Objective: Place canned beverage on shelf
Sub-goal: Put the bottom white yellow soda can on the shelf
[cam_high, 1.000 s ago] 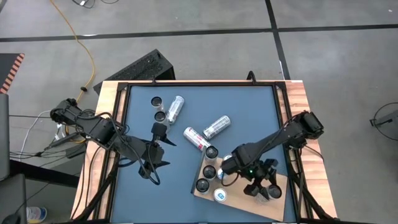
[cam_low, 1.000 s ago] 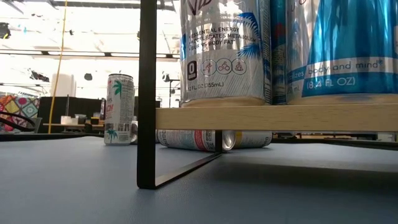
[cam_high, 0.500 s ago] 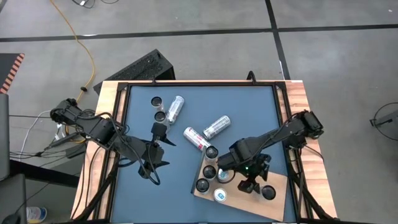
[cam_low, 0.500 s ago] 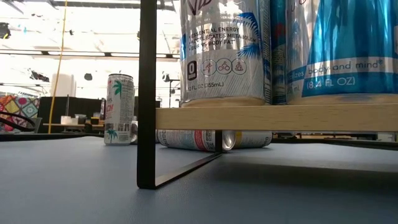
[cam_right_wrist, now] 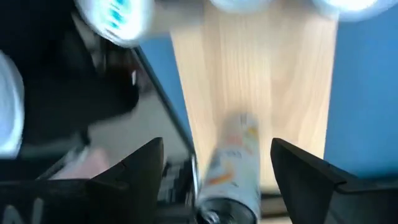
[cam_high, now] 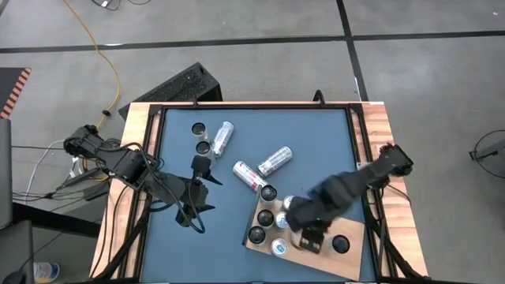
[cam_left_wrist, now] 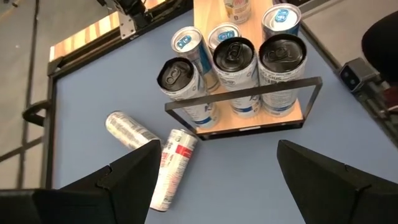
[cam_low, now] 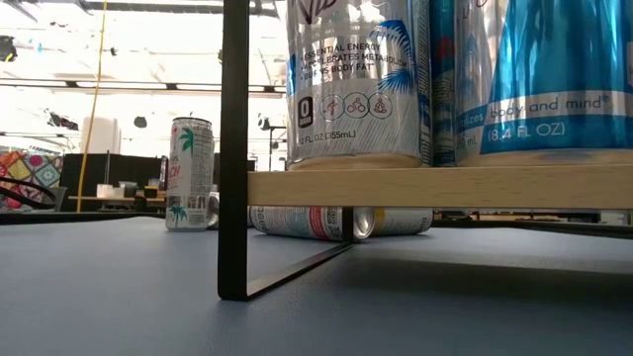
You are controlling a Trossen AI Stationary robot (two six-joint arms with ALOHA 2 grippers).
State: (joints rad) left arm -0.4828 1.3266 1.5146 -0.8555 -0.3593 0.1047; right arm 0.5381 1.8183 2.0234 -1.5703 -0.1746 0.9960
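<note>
Shelf: a flat rectangular light-brown wooden board (cam_high: 359,235) on a black metal frame, standing at about 5 o'clock on the blue-grey tabletop (cam_high: 316,134).
Cans on shelf: several slim upright aluminium beverage cans (cam_left_wrist: 236,59) crowd the board's 9 o'clock end. One more, a pale can with an orange print (cam_right_wrist: 233,162), stands alone toward its 3 o'clock end.
Right gripper: the right gripper (cam_right_wrist: 217,146) hovers over the board with its fingers spread wide. The orange-print can shows between them but apart from both – nothing is pinched. The view is blurred.
Left gripper: the left gripper (cam_left_wrist: 219,155) waits at about 8 o'clock on the table, fingers spread and empty, facing the shelf.
Cans to place: a white-and-red can (cam_high: 249,175) and a silver can (cam_high: 274,161) lie on their sides near the table's centre. A third silver can (cam_high: 223,138) lies toward 11 o'clock, beside two upright dark-topped cans (cam_high: 198,128).
Handling, as a judgement: thin-walled, smooth and slippery, probably heavy if full. A lying can rolls easily and dents under a hard squeeze.
Where to hold: across the middle of the round body, fingers on opposite sides – not at the rims.
</note>
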